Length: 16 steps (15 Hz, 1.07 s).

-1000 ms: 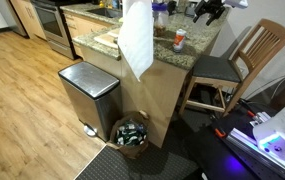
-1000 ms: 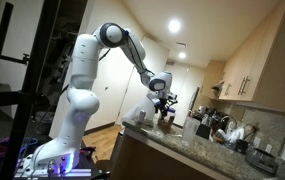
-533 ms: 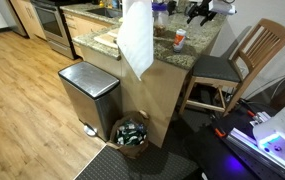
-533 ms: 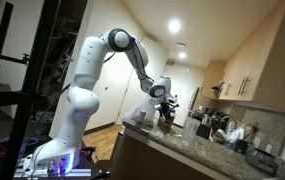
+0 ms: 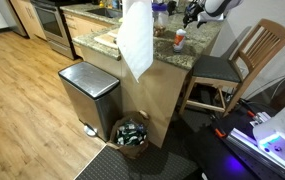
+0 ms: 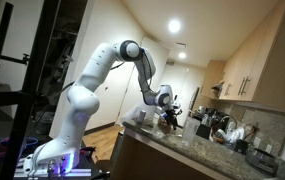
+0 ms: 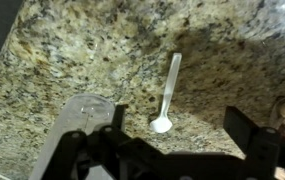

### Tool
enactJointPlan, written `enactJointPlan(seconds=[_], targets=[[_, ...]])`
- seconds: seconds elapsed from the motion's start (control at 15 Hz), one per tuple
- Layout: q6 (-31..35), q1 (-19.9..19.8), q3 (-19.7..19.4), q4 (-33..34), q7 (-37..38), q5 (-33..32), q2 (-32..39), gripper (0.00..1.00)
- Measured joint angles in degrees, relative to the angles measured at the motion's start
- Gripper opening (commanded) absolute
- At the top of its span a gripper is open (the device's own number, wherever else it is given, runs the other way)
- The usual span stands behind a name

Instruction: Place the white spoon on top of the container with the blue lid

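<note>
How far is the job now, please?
Nothing is done yet: the white spoon lies on the granite counter, ungrasped. In hand: the open end effector hovers over it. Left: grasp it, lift it, and set it on the container with the blue lid.

Claw (image 7: 181,120) cut off at lower edge, container with the blue lid (image 5: 158,9) tiny, indistinct
</note>
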Motion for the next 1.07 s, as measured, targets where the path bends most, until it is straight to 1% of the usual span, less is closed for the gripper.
enactJointPlan(seconds=[0.13,0.27,0.4,0.6,0.87,1.07], targets=[[-0.01,0.01,0.04,0.03,0.00,0.00,-0.27,1.00],[-1.52,0.08,0.10,0.15,0.06,-0.14,0.25,1.00],[-2.31,0.26,0.29,1.08,0.49,0.05,2.54,1.00],[-2.19,1.23,-0.06,5.24,2.98,0.05,8.06,1.00],[-2.31,4.72,-3.98,12.22,6.67,0.23,13.91,1.00],[-2.39,5.30,-4.94,16.03,6.83,3.01,16.87,1.00]])
